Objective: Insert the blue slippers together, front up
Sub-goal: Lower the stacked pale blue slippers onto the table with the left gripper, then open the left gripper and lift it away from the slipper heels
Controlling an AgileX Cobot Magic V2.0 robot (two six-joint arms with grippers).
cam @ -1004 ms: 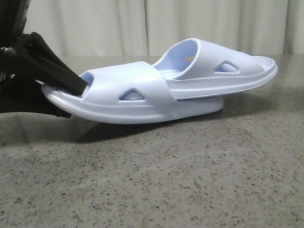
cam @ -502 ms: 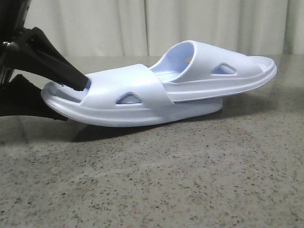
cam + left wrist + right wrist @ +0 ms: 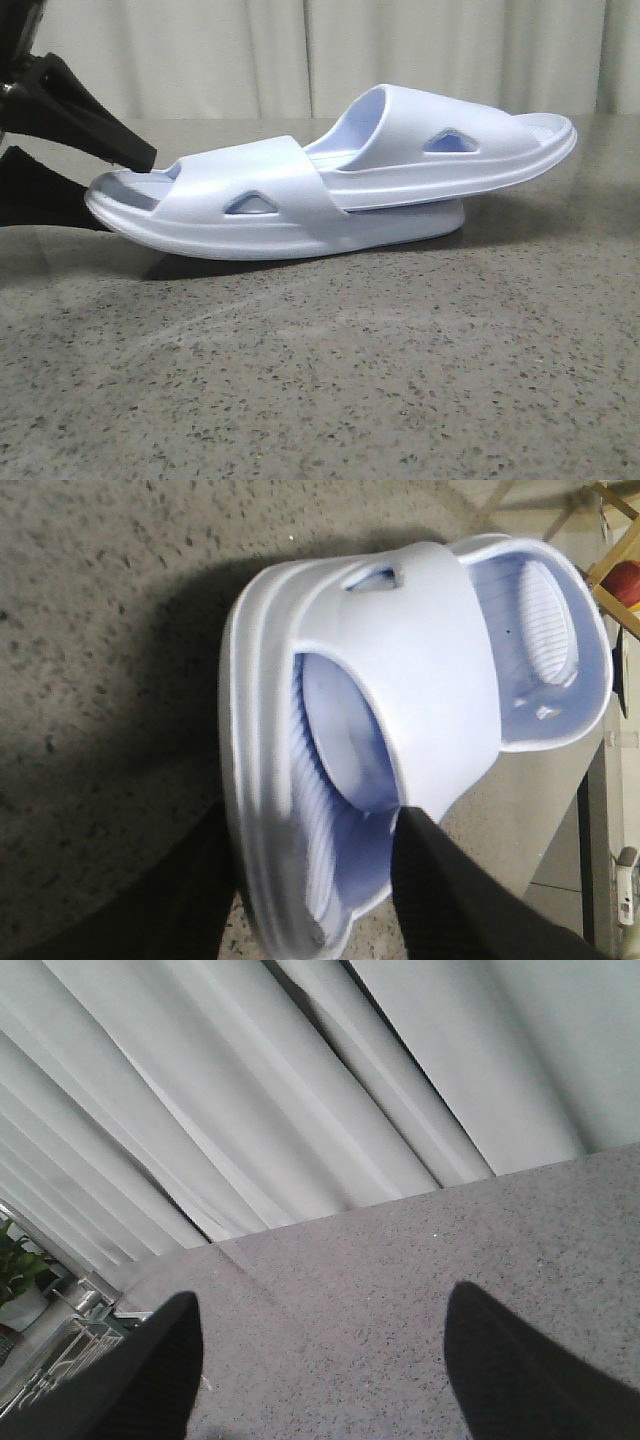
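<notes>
Slippers [image 3: 330, 185] pale blue-white, ribbed footbeds. Table [image 3: 400, 380] grey speckled stone, curtain [image 3: 250, 50] off-white, pleated. Left gripper [image 3: 95, 175] and right gripper [image 3: 320, 1370] fingers black.

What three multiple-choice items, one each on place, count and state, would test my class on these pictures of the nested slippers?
1. Where is the upper slipper relative to the lower slipper?
A. Its heel end tucked under the lower one's strap
B. Lying apart on the table
C. Upside down beneath it

2. How many slippers are there?
A. One
B. Two
C. Three

3. What is the right gripper doing?
A. Clamping a slipper
B. Open, holding nothing
C. Pressing a curtain

Answers:
1. A, since the front view shows it slid in under the strap.
2. B, as the front view shows just two.
3. B, because the right wrist view shows spread fingers over the bare table.
</notes>
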